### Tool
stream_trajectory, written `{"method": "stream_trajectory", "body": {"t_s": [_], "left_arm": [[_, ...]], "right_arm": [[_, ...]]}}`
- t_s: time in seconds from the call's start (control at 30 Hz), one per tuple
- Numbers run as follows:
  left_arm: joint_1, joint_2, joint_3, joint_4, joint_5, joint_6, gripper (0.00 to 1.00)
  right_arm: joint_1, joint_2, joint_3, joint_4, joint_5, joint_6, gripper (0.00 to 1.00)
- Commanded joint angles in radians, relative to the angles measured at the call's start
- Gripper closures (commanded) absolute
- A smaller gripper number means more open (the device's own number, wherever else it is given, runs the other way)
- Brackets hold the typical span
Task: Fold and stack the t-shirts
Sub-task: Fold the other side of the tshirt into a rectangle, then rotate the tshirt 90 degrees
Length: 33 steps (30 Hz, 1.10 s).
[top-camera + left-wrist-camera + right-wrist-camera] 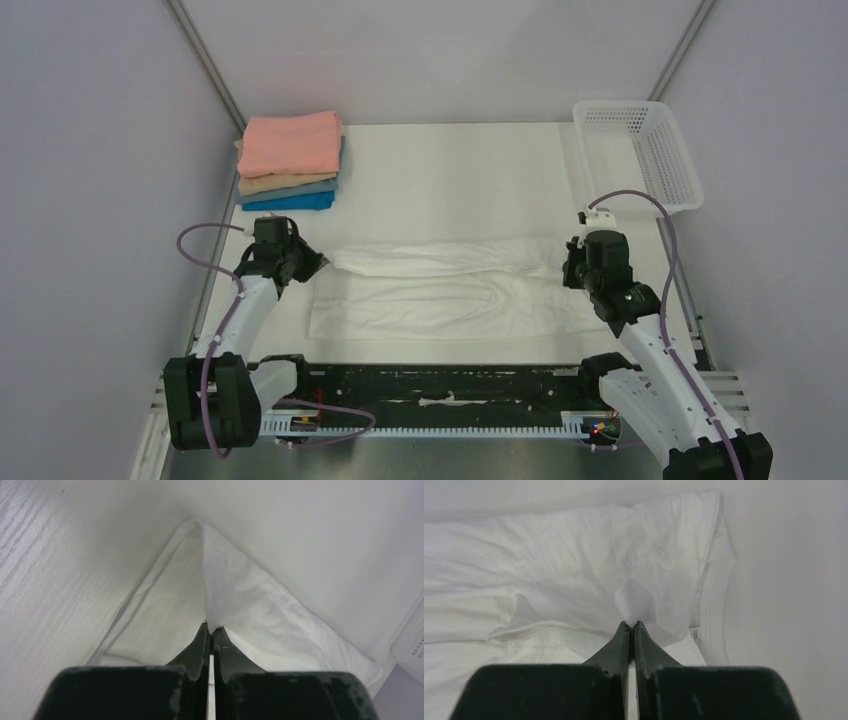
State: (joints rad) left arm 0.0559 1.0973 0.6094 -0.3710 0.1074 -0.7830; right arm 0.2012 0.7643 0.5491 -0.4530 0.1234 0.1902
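A plain white t-shirt (pixel 440 290) lies spread across the near middle of the table, its far long edge lifted and rolled over. My left gripper (pixel 318 262) is shut on the shirt's left end; the left wrist view shows its jaws (pixel 210 628) pinching a ridge of white cloth (pixel 220 585). My right gripper (pixel 566 268) is shut on the shirt's right end; the right wrist view shows its jaws (pixel 630 623) pinching a small peak of cloth (pixel 635 600) near the collar (pixel 711 605). A stack of folded t-shirts sits far left: salmon pink (pixel 291 144) on top, then tan (pixel 280 184), grey-blue (pixel 300 190), bright blue (pixel 290 203).
A white plastic mesh basket (pixel 640 150) stands at the far right corner, and its edge shows in the left wrist view (pixel 411 640). Metal frame posts rise at the back left (pixel 205 60) and back right (pixel 680 45). A black rail (pixel 440 385) runs along the table's near edge.
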Motion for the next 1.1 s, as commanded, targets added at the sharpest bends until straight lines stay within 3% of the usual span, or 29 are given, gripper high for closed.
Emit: {"method": "stream_trajectory", "body": {"t_s": [0.0, 0.23, 0.3, 0.37, 0.4, 0.47, 0.57, 0.63, 0.73, 0.9, 1.07], "left_arm": [[0.007, -0.036, -0.027, 0.006, -0.011, 0.039, 0.98], [0.007, -0.03, -0.086, 0.022, -0.02, 0.004, 0.95], [0.006, -0.047, -0.09, -0.011, -0.046, -0.009, 0.68], [0.007, -0.084, -0.089, -0.037, -0.084, -0.027, 0.41], [0.006, -0.107, -0.086, -0.052, -0.102, -0.041, 0.29], [0.007, -0.156, -0.058, -0.092, -0.144, -0.052, 0.23], [0.007, -0.209, -0.01, -0.152, -0.179, -0.06, 0.21], [0.005, -0.229, 0.013, -0.149, -0.161, -0.059, 0.2], [0.001, -0.21, 0.03, -0.07, -0.023, -0.025, 0.2], [-0.07, -0.02, 0.02, 0.134, 0.255, 0.0, 0.19], [-0.2, 0.221, 0.06, 0.196, 0.257, 0.015, 0.18]], "right_arm": [[0.004, -0.035, 0.029, -0.144, 0.002, 0.019, 1.0], [0.003, -0.038, -0.11, -0.196, -0.087, 0.119, 0.89], [0.004, -0.06, -0.142, -0.229, -0.108, 0.156, 0.78], [0.005, -0.121, -0.139, -0.28, -0.099, 0.184, 0.77], [0.006, -0.163, -0.121, -0.315, -0.088, 0.194, 0.7], [0.005, -0.24, -0.063, -0.367, -0.102, 0.188, 0.53], [0.005, -0.315, 0.016, -0.403, -0.12, 0.13, 0.03], [0.006, -0.322, 0.054, -0.393, -0.12, 0.098, 0.02], [0.005, -0.291, 0.083, -0.304, -0.198, 0.074, 0.02], [0.004, -0.194, -0.034, -0.01, -0.321, 0.194, 0.02], [0.006, -0.003, -0.154, 0.109, -0.213, 0.266, 0.02]]}}
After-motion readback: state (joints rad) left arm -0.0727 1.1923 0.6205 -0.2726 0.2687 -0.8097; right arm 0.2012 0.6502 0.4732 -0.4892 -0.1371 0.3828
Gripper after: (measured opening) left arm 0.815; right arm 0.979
